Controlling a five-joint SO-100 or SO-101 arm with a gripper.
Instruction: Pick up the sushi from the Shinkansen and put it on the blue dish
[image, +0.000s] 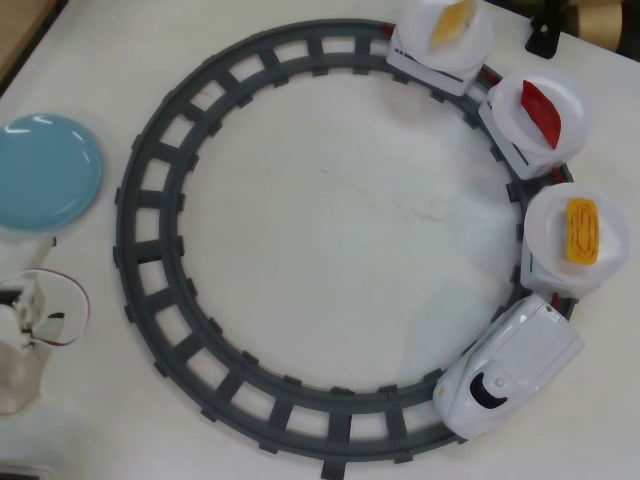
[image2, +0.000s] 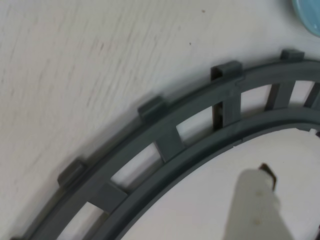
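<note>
The sushi (image: 582, 231), orange-yellow with looped ridges, lies on the round white dish of the car right behind the Shinkansen (image: 508, 367), at the right of the grey ring track in the overhead view. The blue dish (image: 45, 170) sits empty at the far left, outside the track; its edge shows in the wrist view (image2: 309, 15). White parts of my arm (image: 20, 345) stand at the lower left, far from the train. In the wrist view one white finger (image2: 256, 202) of my gripper (image2: 287, 212) hangs above the table inside the track; the other finger is out of frame. It holds nothing visible.
Two more cars carry white dishes, one with a red diamond piece (image: 540, 110) and one with a paler yellow wedge (image: 452, 22). The grey track (image: 170, 215) rings the middle of the white table. A dark object (image: 545, 35) stands at the top right edge.
</note>
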